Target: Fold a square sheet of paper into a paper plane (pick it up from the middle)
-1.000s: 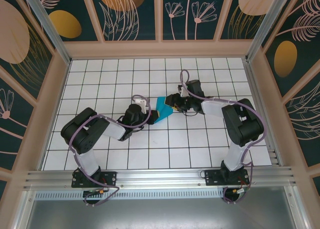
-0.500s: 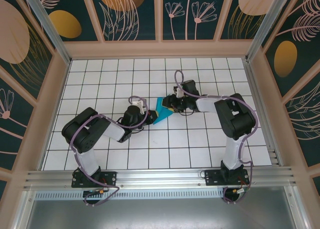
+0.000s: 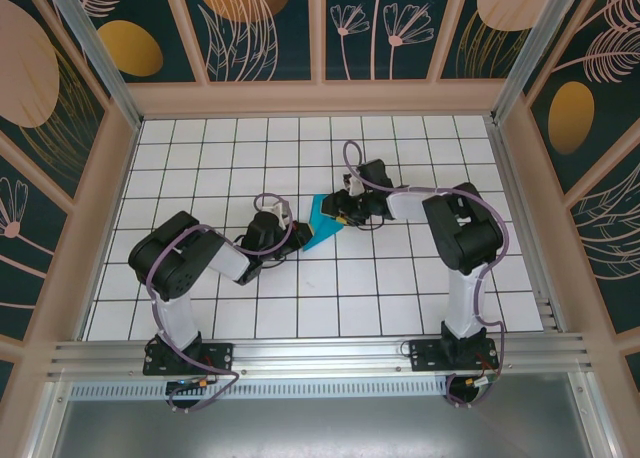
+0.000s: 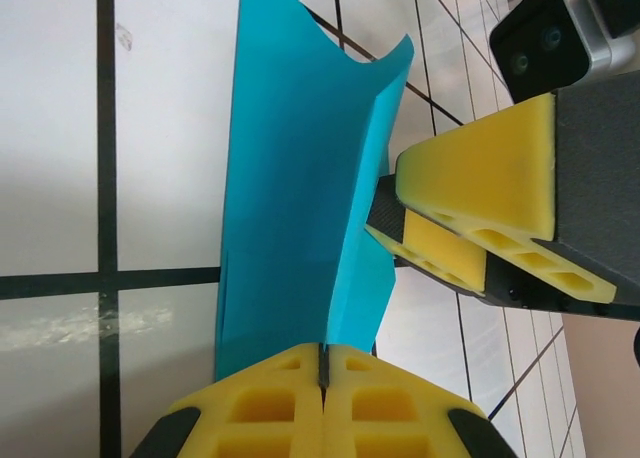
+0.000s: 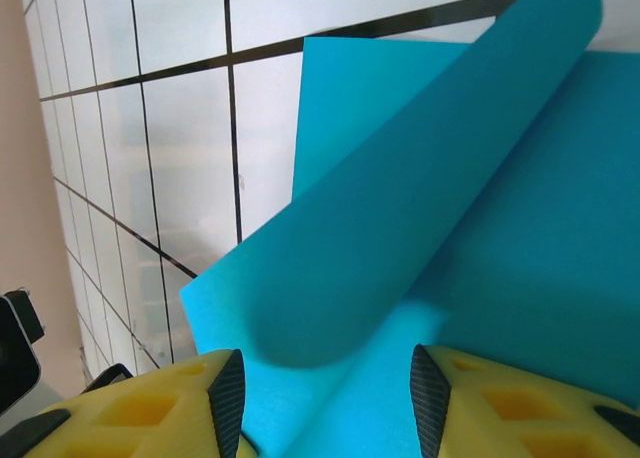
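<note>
The cyan-blue sheet of paper (image 3: 322, 224) lies mid-table, folded along a centre crease, with one flap curling upward (image 5: 440, 178). My left gripper (image 3: 298, 237) is shut on the near end of the crease (image 4: 325, 363), and the paper (image 4: 290, 198) stretches away from its yellow pads. My right gripper (image 3: 337, 210) sits at the paper's far right side, open. Its pads (image 5: 228, 398) straddle the raised flap without pinching it. In the left wrist view, the right gripper's yellow fingers (image 4: 490, 188) stand right beside the flap's edge.
The white grid table (image 3: 250, 158) is ringed by a wooden frame and patterned walls (image 3: 150, 98). Both arms bend inward to meet at the middle. An aluminium rail (image 3: 320, 356) runs along the near edge by the arm bases.
My right gripper has slid left, closer over the paper, and its jaws stand as wide as before. The left gripper has kept its pinch and barely shifted.
</note>
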{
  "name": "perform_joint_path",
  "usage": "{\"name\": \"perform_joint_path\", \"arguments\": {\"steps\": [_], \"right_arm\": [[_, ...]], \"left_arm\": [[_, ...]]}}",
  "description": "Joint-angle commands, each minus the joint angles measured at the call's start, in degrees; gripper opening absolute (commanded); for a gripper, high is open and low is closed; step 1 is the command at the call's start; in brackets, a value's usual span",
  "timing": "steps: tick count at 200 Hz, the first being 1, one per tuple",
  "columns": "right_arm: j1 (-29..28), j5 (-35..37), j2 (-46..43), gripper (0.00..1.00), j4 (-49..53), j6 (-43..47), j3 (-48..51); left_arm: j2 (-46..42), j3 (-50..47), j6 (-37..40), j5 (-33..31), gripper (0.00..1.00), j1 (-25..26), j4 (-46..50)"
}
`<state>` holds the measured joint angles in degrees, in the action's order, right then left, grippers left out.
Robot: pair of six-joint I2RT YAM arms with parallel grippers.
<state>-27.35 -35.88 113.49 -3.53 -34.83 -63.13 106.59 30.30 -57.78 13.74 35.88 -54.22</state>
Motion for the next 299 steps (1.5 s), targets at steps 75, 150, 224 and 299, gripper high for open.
{"name": "perform_joint_path", "arguments": {"steps": [75,150,224,299], "right_arm": [[-2.35,16.33,6.25,0.47,16.16,1.85,-6.04],[-2.53,20.30,7.92,0.43,19.60,1.12,-5.86],[-2.71,21.80,9.98,0.43,23.20,1.83,-7.58],[-2.88,21.65,11.42,0.46,24.70,1.26,-9.64]], "left_arm": [[-6.04,-0.69,0.38,1.02,0.31,-2.80,5.82],[-9.58,1.66,2.31,2.17,0.41,-3.18,11.01],[-3.06,7.90,4.91,10.68,0.22,-3.18,14.62],[0.55,12.10,6.68,9.67,0.14,-3.23,21.83]]}}
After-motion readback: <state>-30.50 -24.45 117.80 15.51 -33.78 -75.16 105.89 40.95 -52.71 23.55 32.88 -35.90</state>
